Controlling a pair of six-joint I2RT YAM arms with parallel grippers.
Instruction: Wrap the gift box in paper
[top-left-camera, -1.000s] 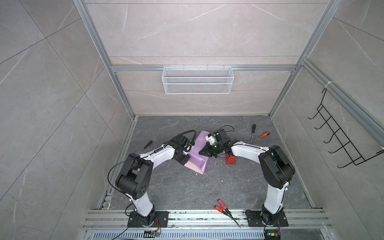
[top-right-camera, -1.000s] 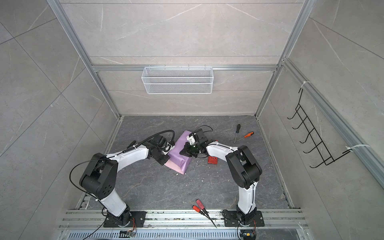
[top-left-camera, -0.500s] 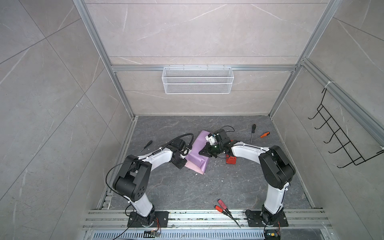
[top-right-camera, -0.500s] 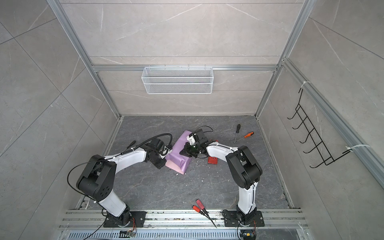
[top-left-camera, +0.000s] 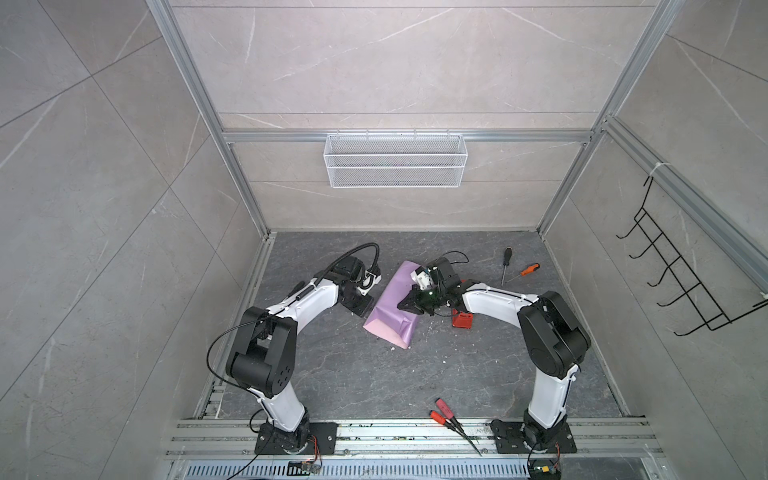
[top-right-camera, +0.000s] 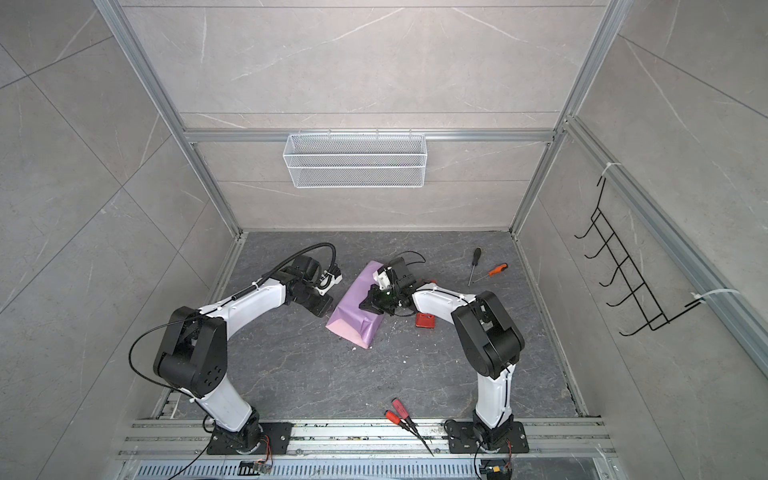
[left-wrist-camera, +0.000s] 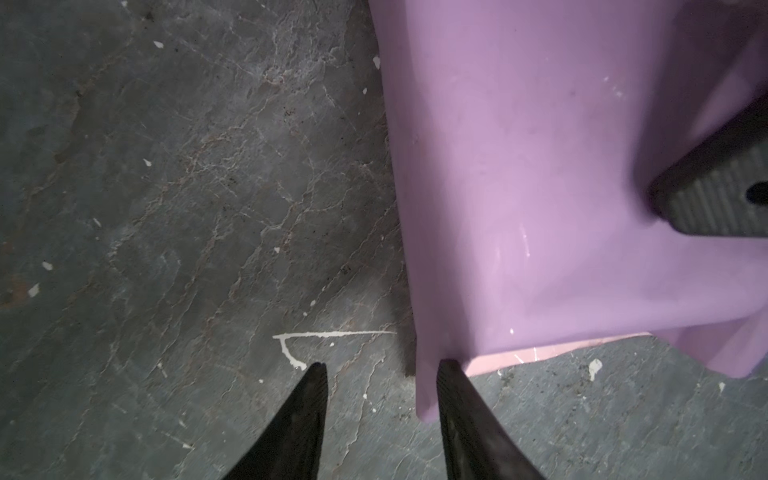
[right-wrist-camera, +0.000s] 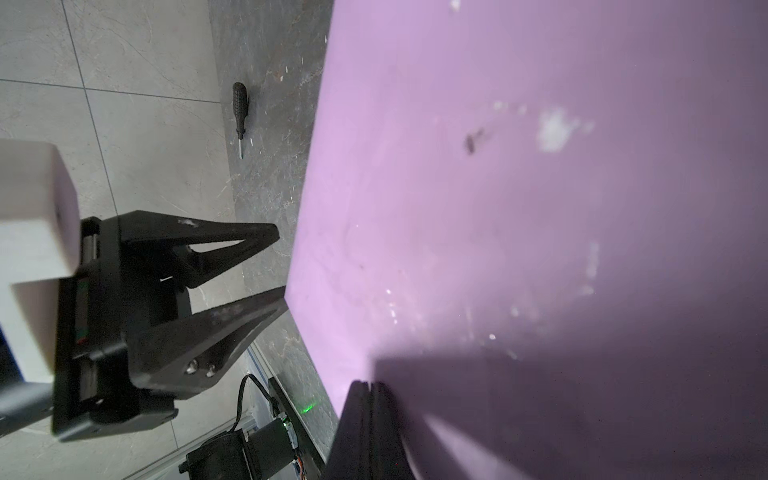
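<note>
Lilac paper (top-left-camera: 392, 305) folded over hidden bulk at centre of tabletop (top-left-camera: 374, 386). Gift box not visible, judged to be beneath paper. Right end effector (right-wrist-camera: 368, 386), jaws closed together, presses on paper's top. Left end effector (left-wrist-camera: 382, 368), jaws part-open and empty, sits at paper's edge, one fingertip touching corner. Risk: loose fold springs open if pressing tip lifts; left fingertip may snag or drag thin sheet off box.

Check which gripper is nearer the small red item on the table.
Right. The right gripper sits on the paper just beside the red item; the left gripper is at the paper's opposite edge.
</note>
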